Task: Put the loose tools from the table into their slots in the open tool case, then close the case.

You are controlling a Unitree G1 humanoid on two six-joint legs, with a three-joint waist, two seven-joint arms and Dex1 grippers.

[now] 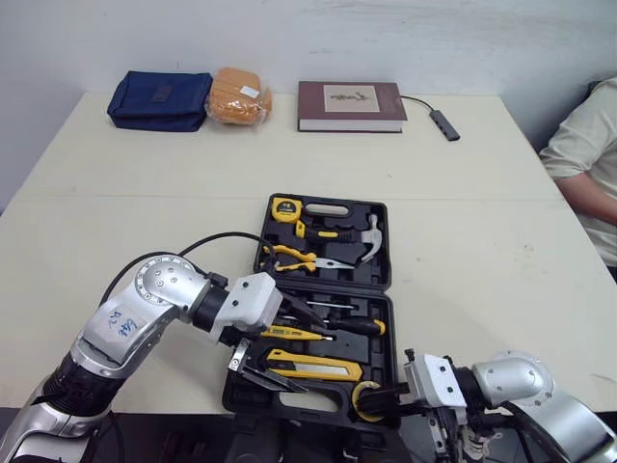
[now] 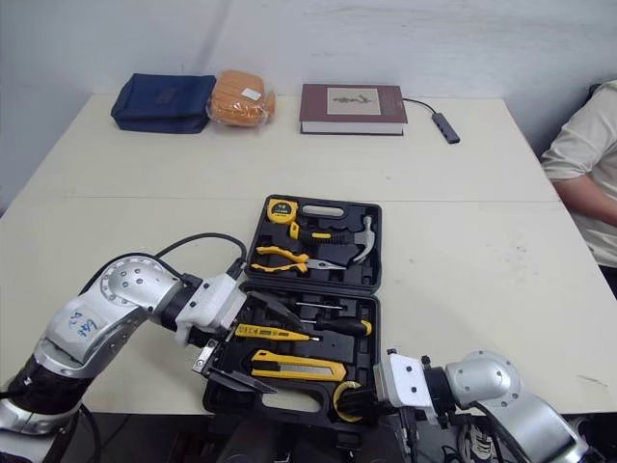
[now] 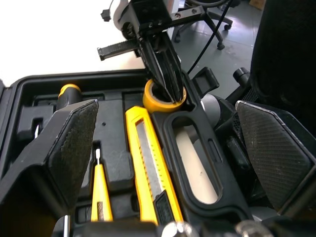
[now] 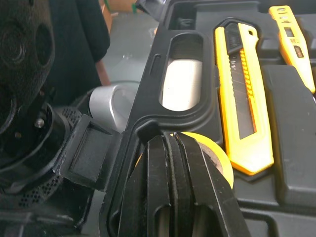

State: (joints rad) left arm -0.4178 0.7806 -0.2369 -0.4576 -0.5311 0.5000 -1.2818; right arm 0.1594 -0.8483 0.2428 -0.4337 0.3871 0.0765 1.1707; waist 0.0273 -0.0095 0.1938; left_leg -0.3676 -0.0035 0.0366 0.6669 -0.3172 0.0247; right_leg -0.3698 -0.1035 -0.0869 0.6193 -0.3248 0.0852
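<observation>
I count one tool case (image 1: 378, 273), one hammer (image 1: 369, 238), one tape measure (image 1: 284, 208), one pair of pliers (image 1: 294, 258), one utility knife (image 1: 313, 366), one yellow tape roll (image 1: 364, 398); my worktop (image 1: 482, 241) carries one book (image 1: 350, 104), one blue pouch (image 1: 159, 99).

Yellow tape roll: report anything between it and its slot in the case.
Nothing visible: the yellow tape roll already sits in the tool case's near corner recess, the right hand's fingers inside its hole.

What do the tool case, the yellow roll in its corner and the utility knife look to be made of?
Tool case: black moulded plastic, matte, with formed recesses. Yellow roll: probably tape, going by its smooth, slightly glossy band; unsure. Utility knife: yellow plastic body, with a grey metal-looking strip ridged along its slot.
</observation>
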